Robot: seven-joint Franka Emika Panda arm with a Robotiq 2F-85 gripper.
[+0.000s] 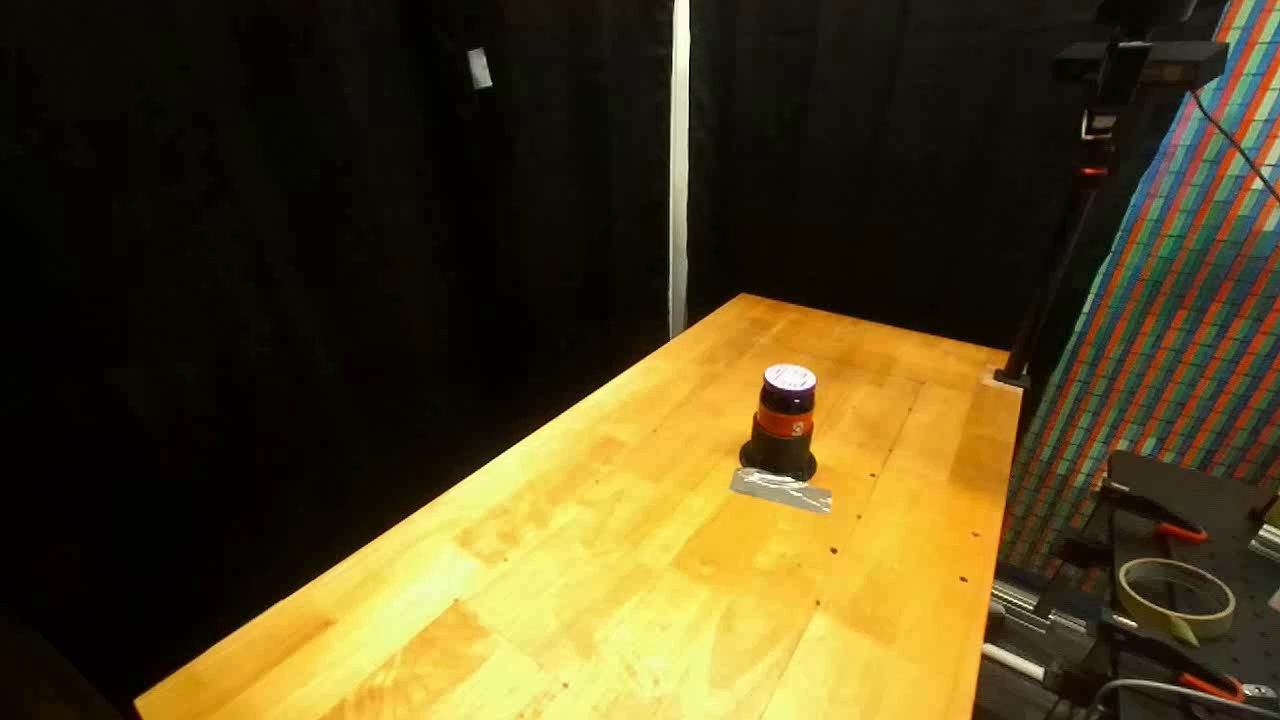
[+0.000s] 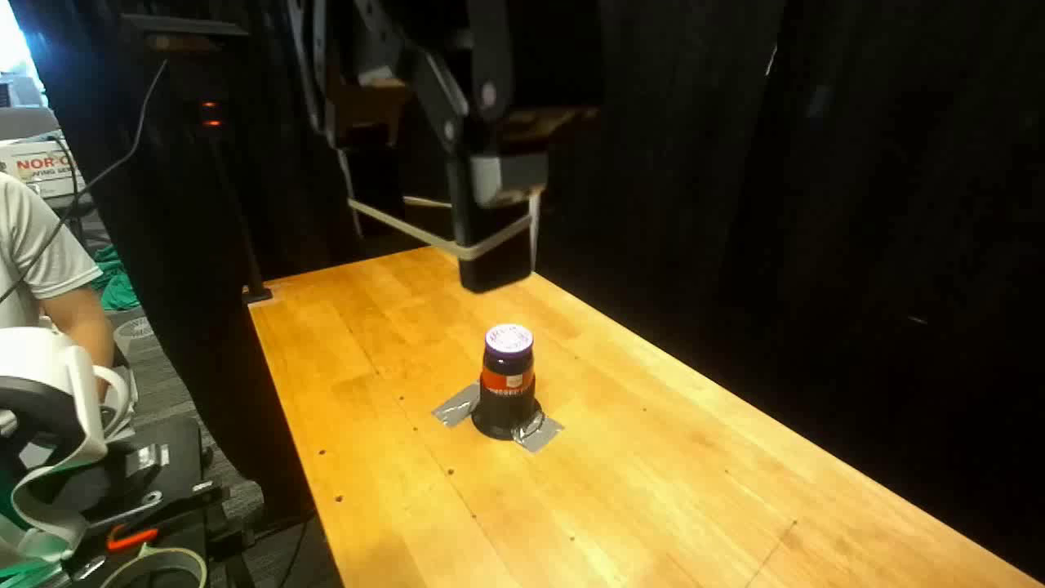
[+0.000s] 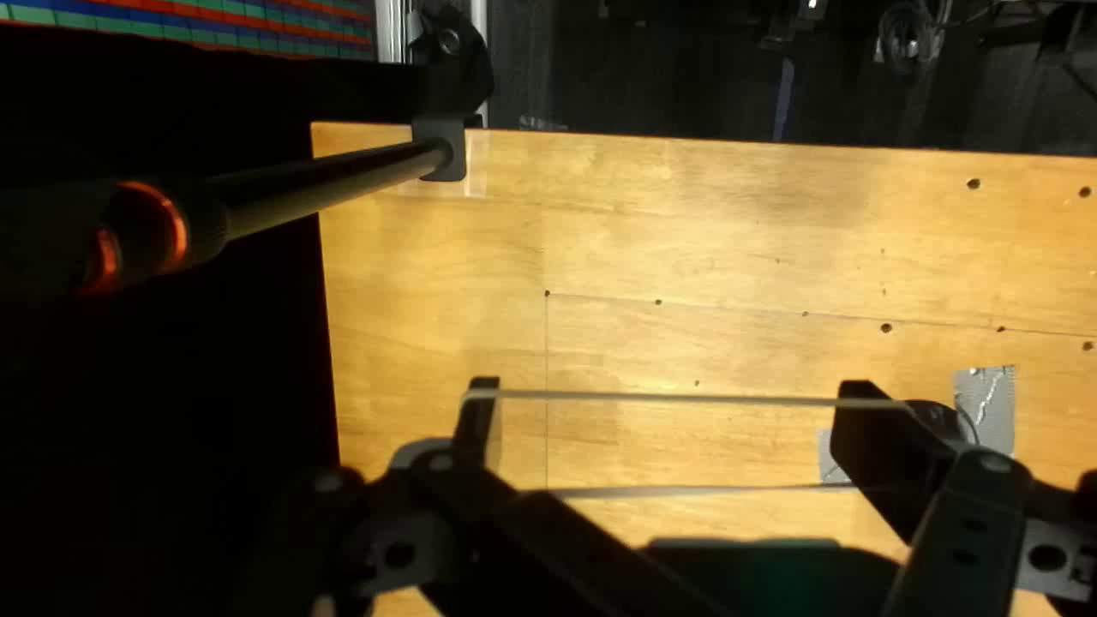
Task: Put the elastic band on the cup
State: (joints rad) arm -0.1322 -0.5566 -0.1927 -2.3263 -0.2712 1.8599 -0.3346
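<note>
The cup (image 1: 785, 425) is a small dark upright cylinder with an orange-red stripe and a pale printed top; it stands on the wooden table in both exterior views (image 2: 508, 382). My gripper (image 2: 433, 241) is wide open above the table, higher than the cup, and does not touch it. The pale elastic band (image 2: 408, 229) is stretched around the outside of both fingers. In the wrist view the elastic band (image 3: 660, 397) spans between the fingers of the gripper (image 3: 677, 390). There the cup is mostly hidden behind the right-hand finger. In both exterior views the gripper is in frame.
Grey tape strips (image 1: 782, 490) lie at the cup's base on the wooden table (image 1: 600, 560). A black camera pole (image 3: 334, 184) is clamped at a table corner. A person (image 2: 49, 269) sits beyond the table edge, by a dark side surface with a tape roll (image 1: 1175, 598).
</note>
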